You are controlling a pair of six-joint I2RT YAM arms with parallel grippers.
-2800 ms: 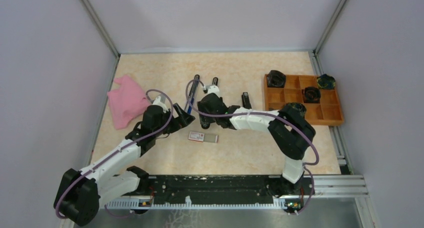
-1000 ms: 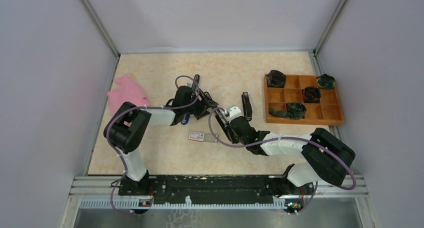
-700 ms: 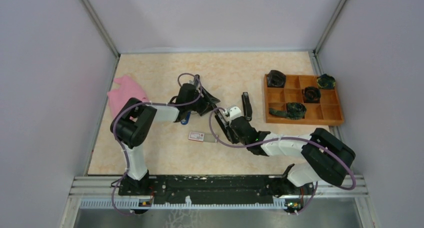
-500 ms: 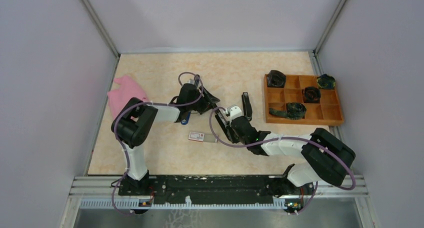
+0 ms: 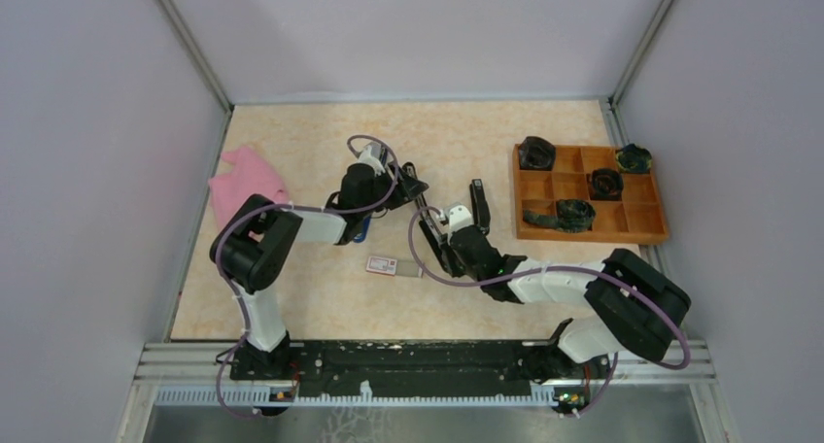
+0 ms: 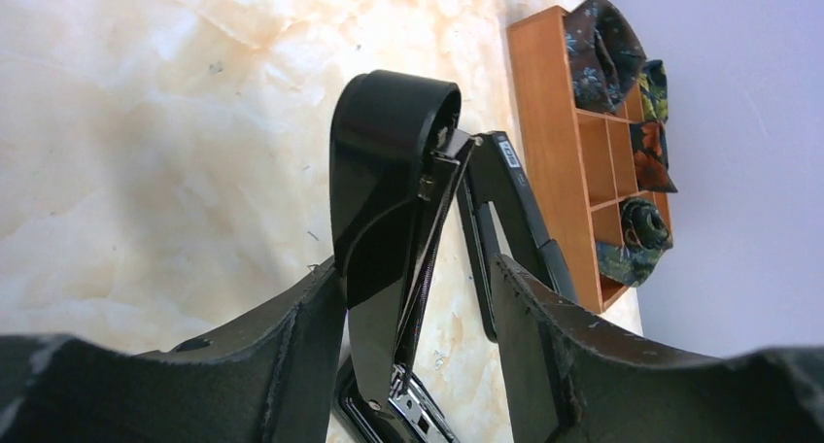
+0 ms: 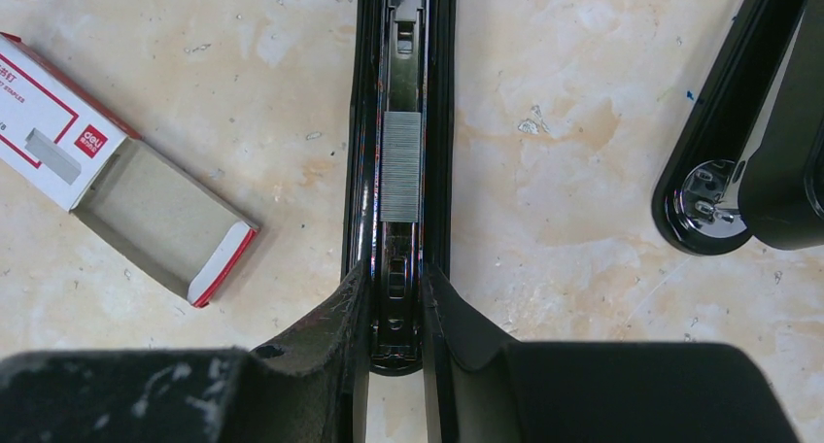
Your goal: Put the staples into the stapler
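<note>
Grey metal marks the staple strip (image 7: 401, 166), which we see lying flat in the open channel of the stapler (image 7: 401, 74). Its long axis runs along that channel, pointing straight away from the right gripper (image 7: 396, 288). The strip sits about midway along the stapler, ahead of the fingertips and not between them.

The right gripper's jaws are closed on the stapler's near end, one finger pressed to each side wall. We see the stapler's lid (image 6: 384, 171) raised steeply between the fingers of the left gripper (image 6: 413, 268). Those jaws stand apart: the lid lies against one finger, with a gap to the other.

Left of the stapler lies the white and red box (image 7: 53, 132), its drawer (image 7: 160, 220) slid out and close to the channel wall. Right of the stapler a second stapler (image 7: 748, 142) lies apart, with bare table (image 7: 564, 171) between. Beyond that, the wooden tray (image 6: 544, 142) is well clear of the stapler.
</note>
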